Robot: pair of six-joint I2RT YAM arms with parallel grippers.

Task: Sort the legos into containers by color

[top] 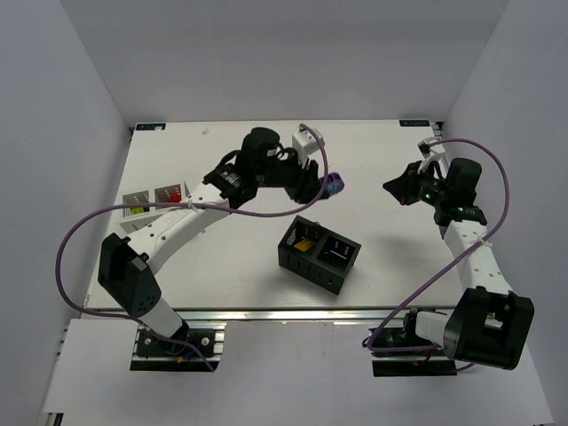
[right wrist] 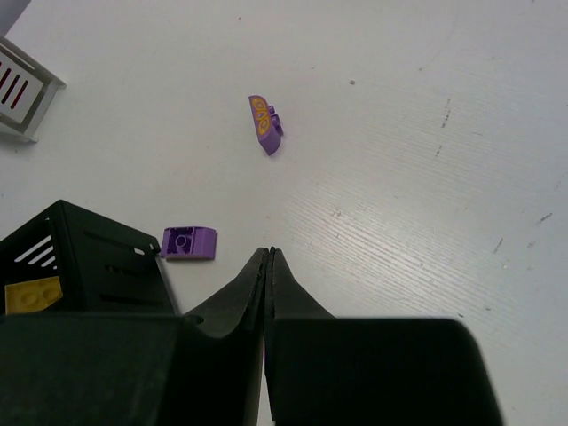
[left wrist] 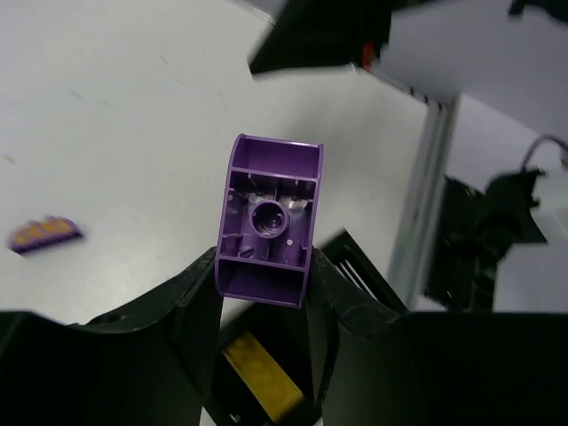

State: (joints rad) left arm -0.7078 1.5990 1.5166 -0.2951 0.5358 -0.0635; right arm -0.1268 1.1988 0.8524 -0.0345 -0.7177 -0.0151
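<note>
plain purple lego (left wrist: pixel 268 232), purple lego with orange print (right wrist: pixel 264 124), yellow lego (left wrist: pixel 260 373), black box (top: pixel 311 271)

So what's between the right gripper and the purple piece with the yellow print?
Nothing. In the right wrist view, only bare white table separates the shut right gripper from the purple printed lego.

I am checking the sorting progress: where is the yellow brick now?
In the top view, the yellow brick lies in the left compartment of the black box.
</note>
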